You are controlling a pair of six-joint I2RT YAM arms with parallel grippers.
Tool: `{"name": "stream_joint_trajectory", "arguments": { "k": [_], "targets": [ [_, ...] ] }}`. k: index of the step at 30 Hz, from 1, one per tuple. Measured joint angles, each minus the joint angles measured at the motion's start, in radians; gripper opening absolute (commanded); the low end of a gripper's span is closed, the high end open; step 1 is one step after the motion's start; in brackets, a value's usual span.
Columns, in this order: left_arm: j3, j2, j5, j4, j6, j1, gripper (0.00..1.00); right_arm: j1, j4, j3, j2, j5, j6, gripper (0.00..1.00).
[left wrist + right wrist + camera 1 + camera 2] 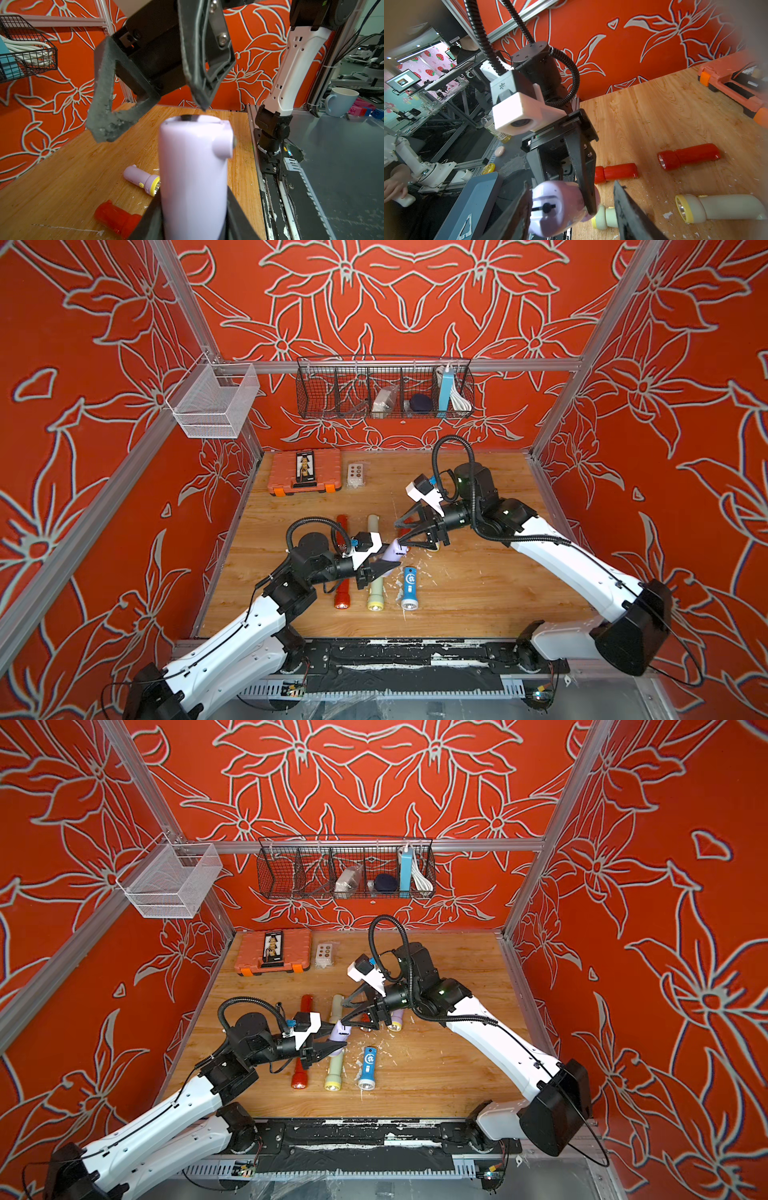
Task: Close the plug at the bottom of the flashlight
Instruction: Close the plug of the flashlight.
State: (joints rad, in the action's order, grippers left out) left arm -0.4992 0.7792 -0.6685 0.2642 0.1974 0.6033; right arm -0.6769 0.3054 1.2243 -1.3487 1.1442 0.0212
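**Lilac flashlight held up, right end effector open at its base**
Your left end effector (385, 561) is clamped on the lilac flashlight (393, 553), lifted over the middle of the tabletop (457, 593). Your right end effector (398, 535) stands open, one fingertip right at the flashlight's bottom end (548, 205), the other well off to one side, gripping nothing.

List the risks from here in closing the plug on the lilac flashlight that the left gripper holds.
1. The right gripper stands open, one fingertip just beside the butt end of the lilac flashlight; a push may land off centre and skid off.
2. The left gripper clamps the body well back from that end, so a push could tilt it or slide it in the grip.
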Motion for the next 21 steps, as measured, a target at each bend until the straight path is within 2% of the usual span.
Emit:
{"name": "stream_joint_trajectory", "arguments": {
  "k": [7,21],
  "targets": [
    [0.0,0.001,0.0,-0.005,-0.001,0.0,0.0,-0.002,-0.005,-0.027,0.001,0.007,0.001,0.6],
    [0.0,-0.011,0.017,-0.04,-0.014,0.0,0.0,-0.012,-0.045,-0.046,0.001,0.044,0.024,0.21]
  ]
}}
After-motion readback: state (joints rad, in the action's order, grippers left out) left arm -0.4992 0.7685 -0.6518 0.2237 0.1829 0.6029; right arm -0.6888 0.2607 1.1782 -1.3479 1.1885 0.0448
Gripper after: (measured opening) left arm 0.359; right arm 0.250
